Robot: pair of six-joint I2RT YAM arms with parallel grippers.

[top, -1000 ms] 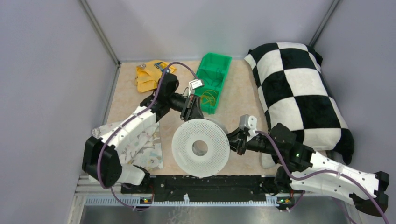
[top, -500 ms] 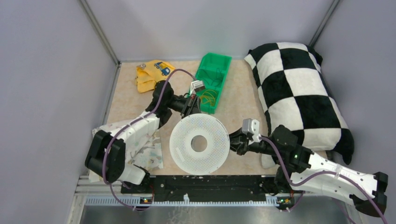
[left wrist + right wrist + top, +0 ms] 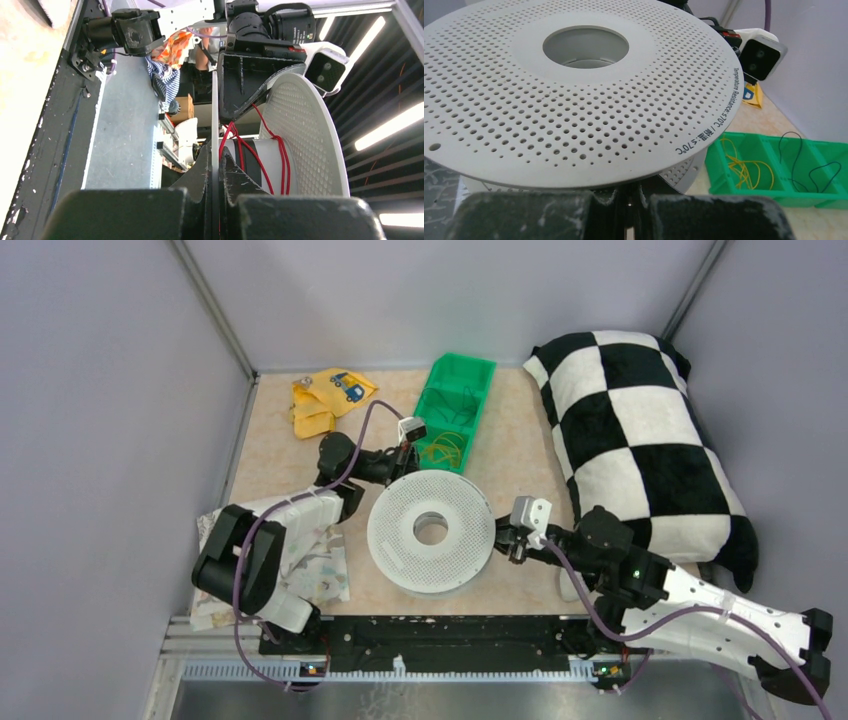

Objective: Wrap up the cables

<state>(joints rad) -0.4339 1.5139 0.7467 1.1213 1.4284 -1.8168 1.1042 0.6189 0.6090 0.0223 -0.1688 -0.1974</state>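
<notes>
Red cable [image 3: 283,160] makes a few turns around the hub of a white perforated spool [image 3: 400,545]. The spool is held up above the middle of the table [image 3: 520,455], between your two arms. Your left gripper [image 3: 404,468] is clenched on the far rim, with the thin flange pinched between its fingers. Your right gripper [image 3: 503,540] appears clamped on the rim at the opposite side, low on the spool. Holding opposite edges likely keeps the spool steady and lets you turn it to take up cable. Just behind it, a green bin [image 3: 480,410] holds loose yellow cables [image 3: 447,448], probably waiting to be wound. A checkered pillow [image 3: 640,430] lies off to the right.
</notes>
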